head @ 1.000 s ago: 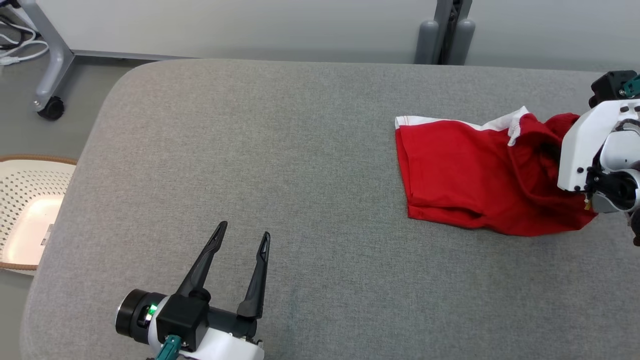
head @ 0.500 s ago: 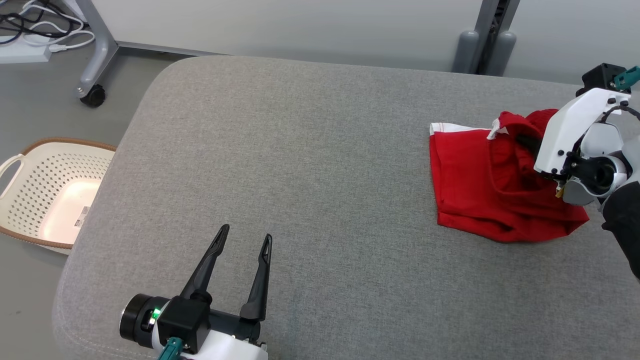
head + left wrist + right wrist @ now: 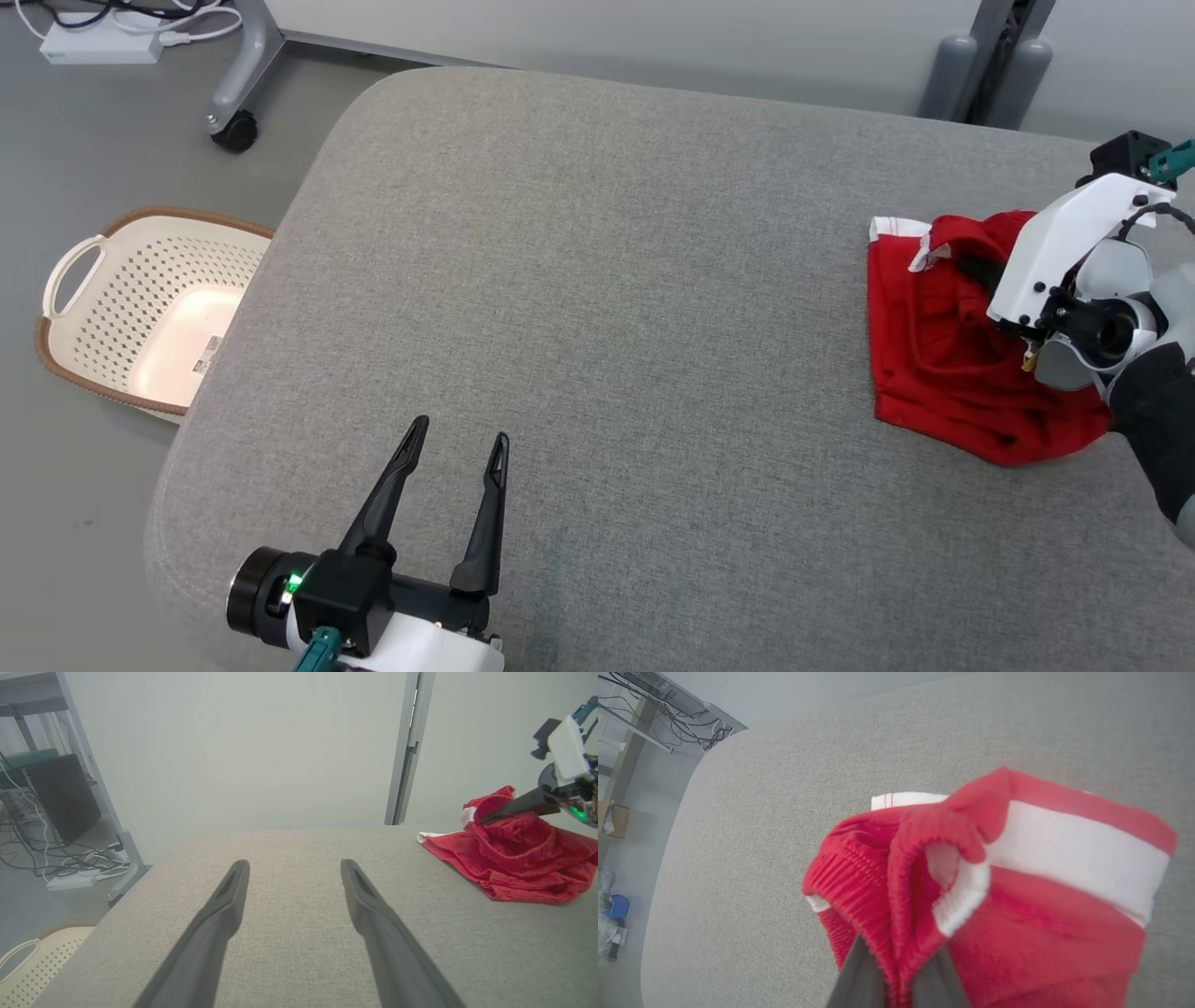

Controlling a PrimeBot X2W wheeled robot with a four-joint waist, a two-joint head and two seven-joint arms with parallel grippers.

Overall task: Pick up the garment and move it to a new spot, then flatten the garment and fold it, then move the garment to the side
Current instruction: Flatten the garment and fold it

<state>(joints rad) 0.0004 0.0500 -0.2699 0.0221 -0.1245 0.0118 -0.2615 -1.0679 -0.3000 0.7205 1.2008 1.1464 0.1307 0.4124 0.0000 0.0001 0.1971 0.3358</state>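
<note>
The garment (image 3: 943,373) is red with white trim and lies bunched at the right end of the grey padded table (image 3: 607,280). My right gripper (image 3: 969,264) is shut on its ribbed red edge, holding that edge raised above the rest of the cloth. The right wrist view shows the garment (image 3: 1017,933) pinched between the two dark fingers of that gripper (image 3: 899,970). My left gripper (image 3: 459,431) hovers open over bare table near the front edge, far left of the garment. In its own view, this gripper (image 3: 294,865) holds nothing, with the garment (image 3: 518,868) off to the right.
A cream perforated basket (image 3: 65,271) stands on the floor left of the table. A wheeled frame leg (image 3: 233,131) and a power strip (image 3: 93,42) are at the far left. A grey post (image 3: 990,65) rises behind the table.
The head camera has turned, so the whole picture has shifted right. My right gripper has drawn the held edge leftward over the garment, which is now more bunched. The left gripper stays open.
</note>
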